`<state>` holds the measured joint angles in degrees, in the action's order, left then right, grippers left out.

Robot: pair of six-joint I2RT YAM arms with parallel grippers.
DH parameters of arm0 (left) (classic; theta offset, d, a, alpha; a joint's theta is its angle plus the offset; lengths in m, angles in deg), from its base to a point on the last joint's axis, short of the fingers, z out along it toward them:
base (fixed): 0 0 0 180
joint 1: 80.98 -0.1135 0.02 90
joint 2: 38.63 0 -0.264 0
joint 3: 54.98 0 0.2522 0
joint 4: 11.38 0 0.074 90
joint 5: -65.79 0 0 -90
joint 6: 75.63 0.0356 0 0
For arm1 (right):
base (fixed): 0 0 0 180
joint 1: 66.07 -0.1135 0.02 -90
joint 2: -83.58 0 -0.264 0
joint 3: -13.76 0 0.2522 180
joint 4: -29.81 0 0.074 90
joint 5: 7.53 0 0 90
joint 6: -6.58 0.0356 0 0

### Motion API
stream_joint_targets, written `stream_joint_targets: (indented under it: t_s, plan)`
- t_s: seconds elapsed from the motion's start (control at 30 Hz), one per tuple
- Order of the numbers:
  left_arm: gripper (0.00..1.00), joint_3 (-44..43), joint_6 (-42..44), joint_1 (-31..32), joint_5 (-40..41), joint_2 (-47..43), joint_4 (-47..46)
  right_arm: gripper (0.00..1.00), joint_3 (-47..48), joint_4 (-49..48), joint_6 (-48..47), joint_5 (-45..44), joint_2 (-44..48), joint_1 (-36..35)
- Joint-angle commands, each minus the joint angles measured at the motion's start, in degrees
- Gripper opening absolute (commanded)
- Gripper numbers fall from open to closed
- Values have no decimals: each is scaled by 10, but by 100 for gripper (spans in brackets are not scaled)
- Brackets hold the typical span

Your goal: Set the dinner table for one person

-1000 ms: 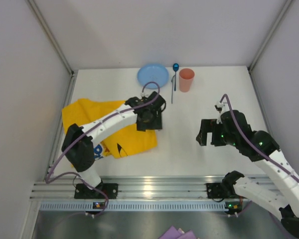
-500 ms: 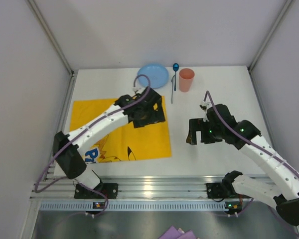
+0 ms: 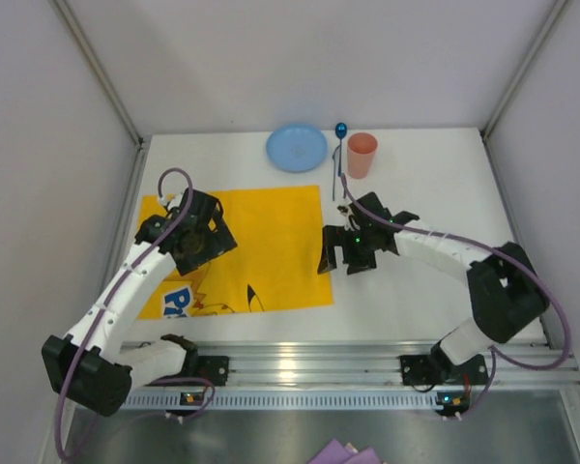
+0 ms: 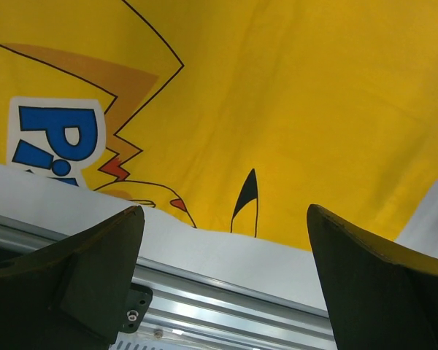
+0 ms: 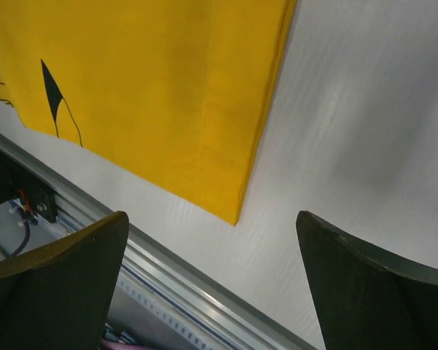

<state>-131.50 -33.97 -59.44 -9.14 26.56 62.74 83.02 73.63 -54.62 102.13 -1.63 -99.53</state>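
White dinner table point(image 3: 435, 193): yellow placemat point(image 3: 271, 242) lies flat; your left gripper point(image 3: 195, 244) and right gripper point(image 3: 348, 255) gape empty; next, likely close right gripper on the placemat's right edge

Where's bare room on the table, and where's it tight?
Free: far right of the dinner table, right of the pink cup; far left, beside the blue plate; the yellow placemat middle, between left gripper and right gripper. Crowded: plate, spoon and cup bunched far centre; right gripper hangs over the placemat's right edge.

Overhead, wrists close, seemingly sharing placemat point(image 3: 271, 242)
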Motion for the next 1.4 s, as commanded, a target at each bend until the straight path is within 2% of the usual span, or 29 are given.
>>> stream_joint_targets:
  t_s: [0.0,0.27,0.37,0.4,0.47,0.5,0.57,0.6,0.7,0.83,1.03,1.13,1.23,1.37]
  plan:
    - [98,3,12,-4,0,-15,22,97,27,-90,15,51,-69,5]
    - [97,10,12,-8,1,-49,58,89,69,-139,27,81,-201,-3]
    - [97,16,13,-8,4,-59,68,77,77,-156,36,88,-228,-17]
    - [97,16,12,-9,7,-59,71,62,81,-158,38,89,-234,-22]
    - [97,12,13,-10,9,-60,76,47,81,-159,41,88,-244,-32]
    - [97,7,15,-11,11,-59,78,32,78,-159,41,85,-246,-34]
    - [97,2,18,-11,15,-54,78,15,68,-158,39,76,-238,-34]
    - [97,-3,21,-11,16,-52,78,0,59,-148,32,71,-232,-33]
    - [97,-10,25,-11,22,-40,76,0,43,-101,6,36,-190,-30]
    - [97,-14,27,-12,24,-26,65,0,10,-10,-23,-67,-73,-14]
    - [96,0,25,-13,14,-1,25,0,-48,97,-52,-131,51,58]
    - [96,8,24,-12,4,14,1,0,-67,128,-62,-140,70,90]
    - [95,15,25,-13,-3,28,-16,0,-60,159,-54,-166,66,90]
    - [96,43,32,-12,-13,55,-65,0,-50,204,-7,-157,44,94]
